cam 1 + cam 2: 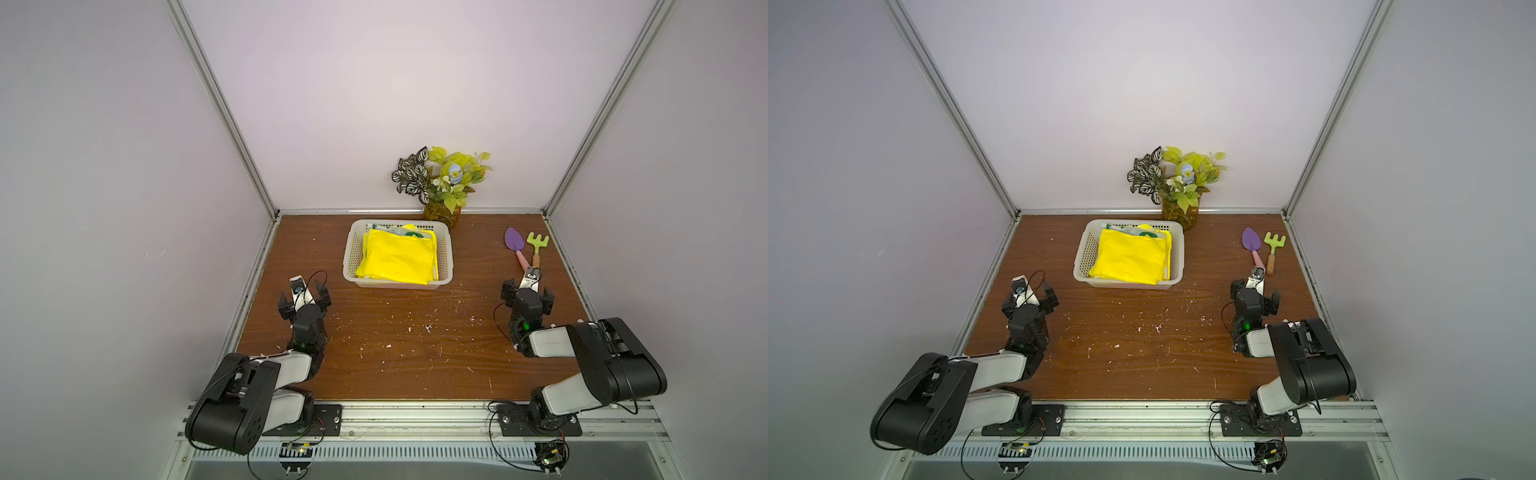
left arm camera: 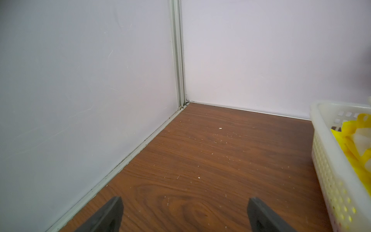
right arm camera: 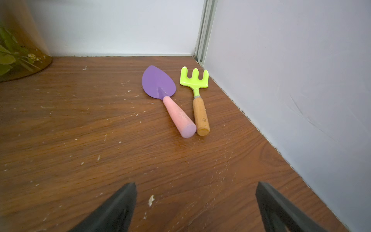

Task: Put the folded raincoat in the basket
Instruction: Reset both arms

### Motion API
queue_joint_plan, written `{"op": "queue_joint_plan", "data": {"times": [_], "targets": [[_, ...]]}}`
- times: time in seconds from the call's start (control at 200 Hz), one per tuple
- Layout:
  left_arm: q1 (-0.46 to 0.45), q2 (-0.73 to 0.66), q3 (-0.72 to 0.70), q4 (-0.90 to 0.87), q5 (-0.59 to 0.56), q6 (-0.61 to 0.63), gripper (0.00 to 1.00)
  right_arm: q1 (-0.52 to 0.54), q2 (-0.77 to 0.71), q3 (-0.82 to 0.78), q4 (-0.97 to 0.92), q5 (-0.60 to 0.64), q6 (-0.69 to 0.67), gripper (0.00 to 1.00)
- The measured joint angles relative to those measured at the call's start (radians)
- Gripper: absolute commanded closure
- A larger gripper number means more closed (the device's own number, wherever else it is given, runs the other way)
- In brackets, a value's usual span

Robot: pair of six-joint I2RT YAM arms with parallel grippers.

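The folded yellow raincoat [image 1: 397, 259] lies inside the white perforated basket [image 1: 351, 253] at the back middle of the wooden table, in both top views [image 1: 1129, 259]. In the left wrist view the basket [image 2: 329, 180] shows at the frame's edge with yellow raincoat [image 2: 355, 152] folds in it. My left gripper [image 1: 302, 293] is open and holds nothing, to the left of the basket and nearer the front, apart from it; its jaws [image 2: 185, 200] stand wide over bare wood. My right gripper [image 1: 528, 291] is open and holds nothing at the right, its jaws [image 3: 196, 184] also over bare wood.
A potted plant [image 1: 442, 216] stands behind the basket's right corner. A purple trowel [image 3: 158, 82] and a green hand rake [image 3: 193, 78] lie side by side just beyond my right gripper, near the right wall. Walls close the left, back and right. White crumbs dot the tabletop.
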Motion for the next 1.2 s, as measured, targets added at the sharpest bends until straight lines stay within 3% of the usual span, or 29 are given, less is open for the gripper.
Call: {"op": "queue_joint_plan", "data": {"times": [0.175, 0.35, 0.52, 0.565, 0.681, 0.861, 1.201], "targets": [[0.016, 0.053, -0.011, 0.116, 0.072, 0.052, 0.05, -0.037, 0.002, 0.002, 0.056, -0.117, 0.008, 0.01], [0.044, 0.286, 0.006, 0.277, 0.158, 0.094, 0.06, -0.076, -0.005, -0.009, 0.086, -0.18, 0.016, 0.0], [0.069, 0.283, 0.039, 0.274, 0.222, 0.099, 0.08, -0.076, -0.005, -0.016, 0.102, -0.22, 0.016, 0.01], [0.081, 0.277, 0.058, 0.253, 0.24, 0.098, 0.0, -0.076, -0.005, -0.017, 0.105, -0.225, 0.016, 0.0], [0.097, 0.273, 0.08, 0.245, 0.275, 0.093, 0.0, -0.069, -0.005, -0.018, 0.116, -0.23, 0.008, 0.0], [0.099, 0.274, 0.079, 0.243, 0.293, 0.093, 0.0, -0.042, 0.019, -0.092, 0.257, -0.262, -0.024, 0.01], [0.1, 0.274, 0.079, 0.243, 0.305, 0.093, 0.0, -0.05, 0.031, -0.101, 0.27, -0.275, -0.026, 0.0]]}}
